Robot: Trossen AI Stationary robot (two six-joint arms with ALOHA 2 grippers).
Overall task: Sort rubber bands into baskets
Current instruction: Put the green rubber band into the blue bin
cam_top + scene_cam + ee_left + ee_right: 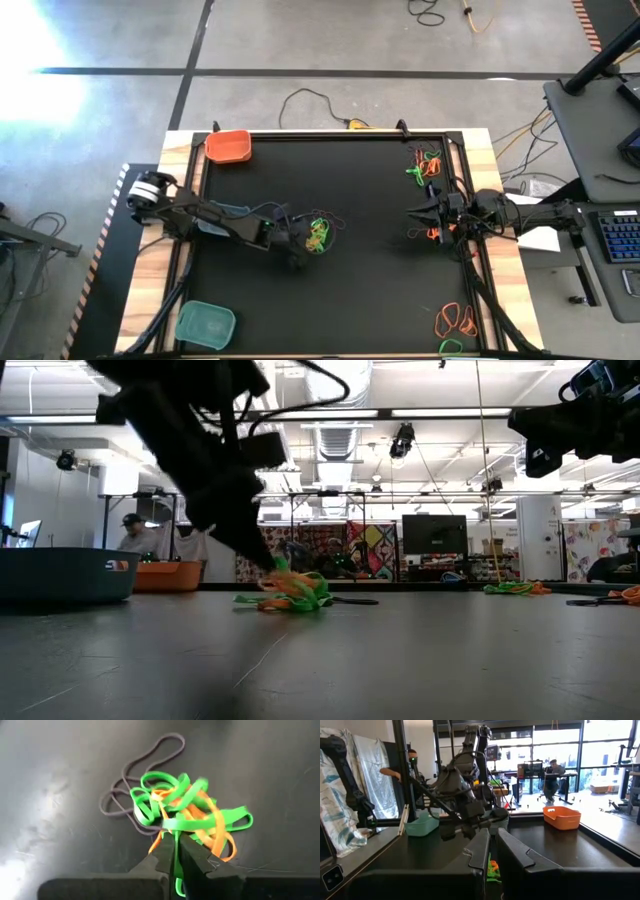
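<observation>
A tangled pile of green, orange and black rubber bands (318, 235) lies on the black mat near the table's middle; it also shows in the left wrist view (185, 815) and the low view (295, 595). My left gripper (303, 248) is at the pile's near-left side, shut on a green band. My right gripper (418, 212) hangs shut above the mat at the right, with a few bands (428, 233) beside it. An orange basket (228, 147) stands at the far left, one teal basket (205, 325) at the near left, and another teal basket (228, 213) partly under my left arm. My left gripper pinches a green band (176, 823) at the edge of the pile between its two fingertips (165, 851). The fingers slant down at it from the table's left. The band is still tangled with the pile, which rests on the mat.
More bands lie at the far right (428, 162) and the near right (455, 320) of the mat. A raised frame edge (330, 133) runs round the mat. Open mat lies between the two arms. People and furniture show in the room beyond.
</observation>
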